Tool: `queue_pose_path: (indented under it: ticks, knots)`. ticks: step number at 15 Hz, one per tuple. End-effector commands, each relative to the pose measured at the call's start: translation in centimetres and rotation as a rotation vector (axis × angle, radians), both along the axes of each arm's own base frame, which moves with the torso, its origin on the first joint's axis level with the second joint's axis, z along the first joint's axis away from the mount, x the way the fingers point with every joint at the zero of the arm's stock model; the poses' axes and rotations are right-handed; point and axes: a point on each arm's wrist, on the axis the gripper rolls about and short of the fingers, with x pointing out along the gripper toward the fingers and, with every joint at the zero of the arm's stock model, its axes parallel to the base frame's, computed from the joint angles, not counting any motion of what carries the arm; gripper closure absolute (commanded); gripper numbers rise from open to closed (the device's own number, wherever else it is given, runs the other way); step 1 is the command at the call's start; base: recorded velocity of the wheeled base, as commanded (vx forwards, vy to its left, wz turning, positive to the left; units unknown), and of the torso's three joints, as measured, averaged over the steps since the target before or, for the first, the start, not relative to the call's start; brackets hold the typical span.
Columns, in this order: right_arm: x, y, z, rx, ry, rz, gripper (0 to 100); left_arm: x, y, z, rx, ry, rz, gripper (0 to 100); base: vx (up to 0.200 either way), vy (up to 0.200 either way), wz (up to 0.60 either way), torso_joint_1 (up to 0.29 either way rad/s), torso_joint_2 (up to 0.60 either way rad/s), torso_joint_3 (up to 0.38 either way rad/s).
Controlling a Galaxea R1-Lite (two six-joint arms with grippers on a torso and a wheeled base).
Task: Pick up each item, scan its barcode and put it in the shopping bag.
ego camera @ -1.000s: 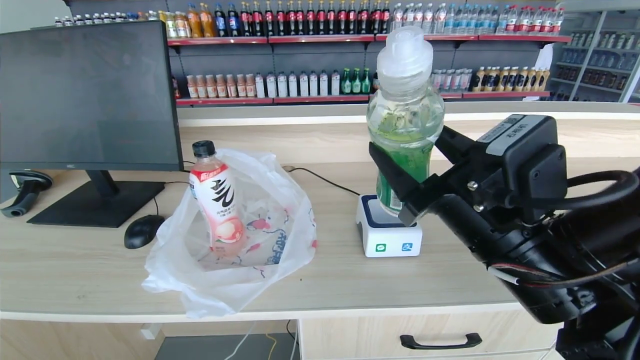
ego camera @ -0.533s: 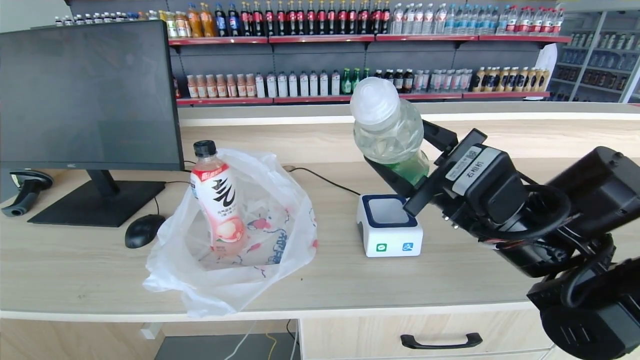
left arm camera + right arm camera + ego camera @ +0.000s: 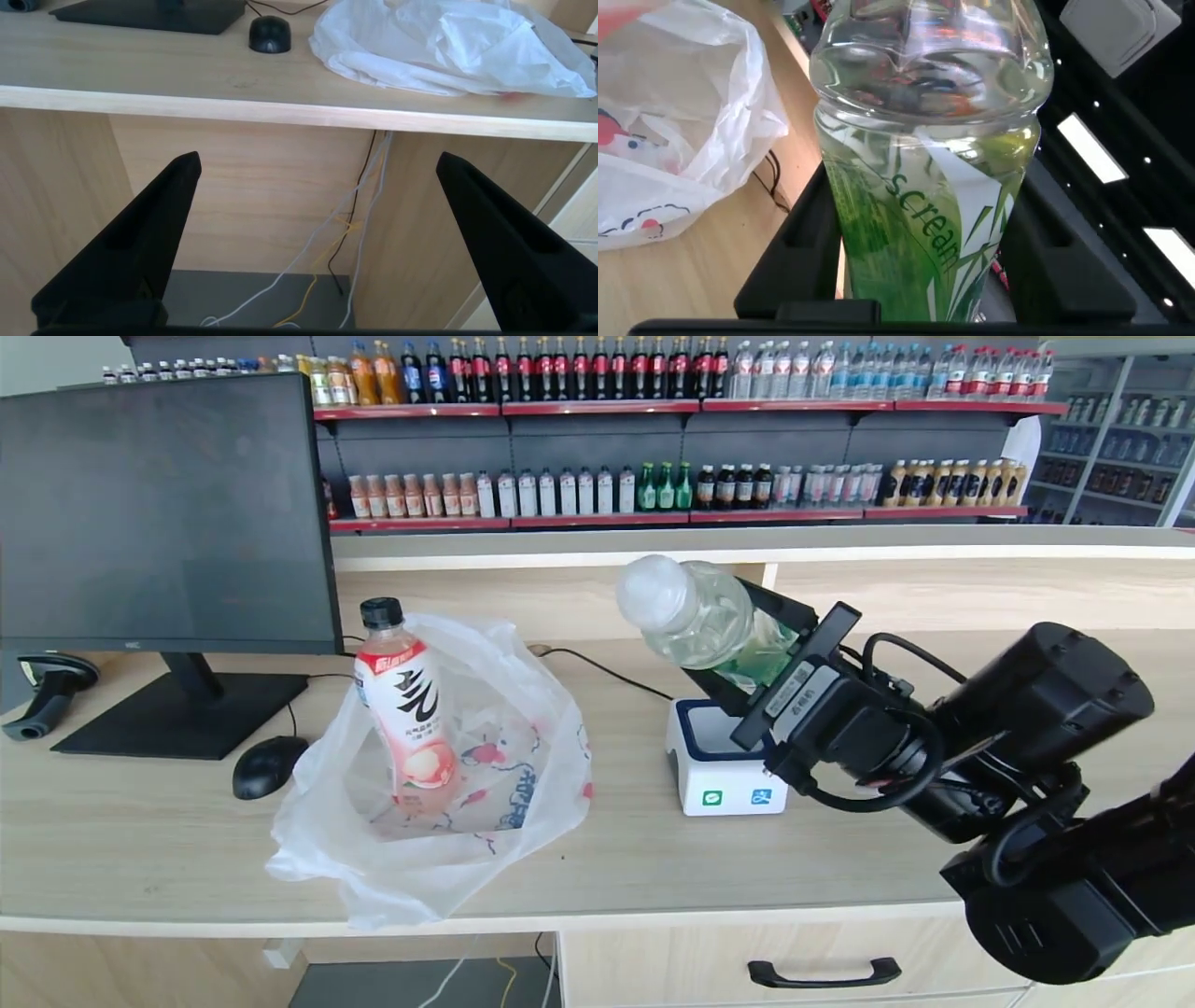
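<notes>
Right gripper (image 3: 726, 639) clamps the tilted green-labelled bottle (image 3: 695, 611) above the scanner (image 3: 724, 789), mid-counter (image 3: 140, 840). Left gripper (image 3: 318, 166) is spread wide.

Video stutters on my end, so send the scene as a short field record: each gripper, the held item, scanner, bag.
shopping bag: open on the counter, pink bottle leaning inside
scanner: white box on the counter, beside the shopping bag
green-label bottle: tilted, cap toward the shopping bag, roughly over the scanner
right gripper: shut on the green-label bottle
left gripper: open, empty, lower than the countertop
</notes>
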Motion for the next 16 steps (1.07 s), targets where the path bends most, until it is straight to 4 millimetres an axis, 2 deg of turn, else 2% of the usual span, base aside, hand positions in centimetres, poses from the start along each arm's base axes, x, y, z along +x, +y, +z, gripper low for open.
queue_pose_path:
  ticks: [1,3,7,10,13,16]
  knots:
    - [0.3,0.2,-0.2,-0.009,-0.006,-0.001,100,0.0,0.0,0.0,0.000,-0.001,0.001,0,0.000,0.000,0.00,0.000,0.00,0.000]
    - [0.2,0.2,0.2,-0.020,-0.041,-0.012,100,0.0,0.0,0.0,0.000,-0.001,0.001,0,0.000,0.000,0.00,0.000,0.00,0.000]
    - [-0.4,1.9,-1.2,-0.101,-0.081,0.002,100,0.0,0.0,0.0,0.000,-0.001,0.001,0,0.000,0.000,0.00,0.000,0.00,0.000]
    - [-0.6,1.3,-1.8,-0.139,-0.077,-0.018,100,0.0,0.0,0.0,0.000,-0.001,0.001,0,0.000,0.000,0.00,0.000,0.00,0.000]
    - [-1.4,1.4,-2.7,-0.168,-0.054,0.005,100,0.0,0.0,0.0,0.000,-0.001,0.001,0,0.000,0.000,0.00,0.000,0.00,0.000]
    - [-1.2,1.2,-2.9,-0.207,-0.097,0.061,100,0.0,0.0,0.0,0.000,-0.001,0.001,0,0.000,0.000,0.00,0.000,0.00,0.000]
